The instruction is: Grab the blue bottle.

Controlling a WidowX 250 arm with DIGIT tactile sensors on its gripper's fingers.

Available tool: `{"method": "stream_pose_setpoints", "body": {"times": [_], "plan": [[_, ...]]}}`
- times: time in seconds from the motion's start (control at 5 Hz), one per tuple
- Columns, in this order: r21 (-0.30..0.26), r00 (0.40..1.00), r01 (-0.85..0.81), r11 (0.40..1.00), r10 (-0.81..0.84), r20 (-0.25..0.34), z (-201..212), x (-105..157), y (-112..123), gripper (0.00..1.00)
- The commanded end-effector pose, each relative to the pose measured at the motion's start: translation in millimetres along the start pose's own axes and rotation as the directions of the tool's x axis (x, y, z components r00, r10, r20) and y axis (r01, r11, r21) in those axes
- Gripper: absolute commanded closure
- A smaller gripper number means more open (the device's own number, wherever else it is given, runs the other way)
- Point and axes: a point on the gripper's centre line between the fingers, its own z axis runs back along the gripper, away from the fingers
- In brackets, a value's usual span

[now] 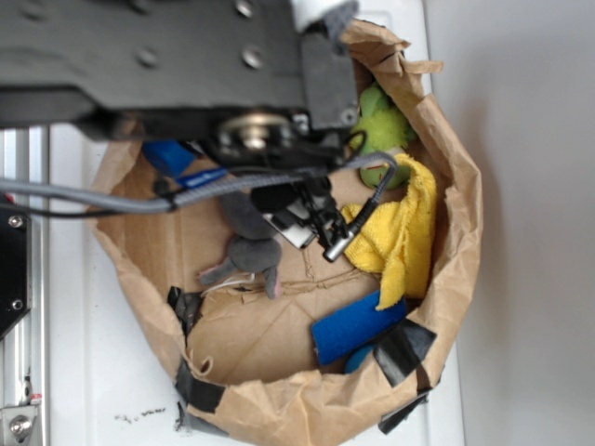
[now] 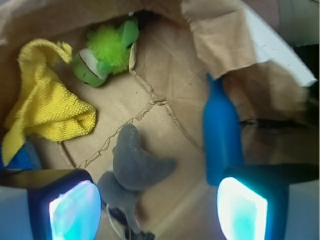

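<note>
The blue bottle [image 2: 222,135] lies on the brown paper floor at the right of the wrist view, its neck and cap pointing away. Its base sits just beyond my right fingertip [image 2: 242,210]. My gripper [image 2: 159,210] is open and empty, and it hovers over the grey plush [image 2: 135,162], which lies between the jaws. In the exterior view the arm hides most of the bottle. Only a bright blue patch [image 1: 169,156] shows at the upper left of the paper bag [image 1: 279,409].
A yellow cloth [image 2: 47,107] and a green plush [image 2: 107,50] lie at the right and back. A darker blue roll [image 1: 358,330] lies near the bag's front wall. The bag's torn, taped walls [image 1: 456,186] rise all around.
</note>
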Motion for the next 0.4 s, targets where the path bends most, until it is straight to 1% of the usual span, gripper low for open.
{"method": "stream_pose_setpoints", "body": {"times": [0.0,0.2], "plan": [[-0.058,1.0,-0.01,0.998,0.01,0.008,-17.3,9.7,-9.4,0.0],[-0.002,1.0,-0.021,1.0,0.021,0.009,-41.6,19.8,-16.3,0.0]]}}
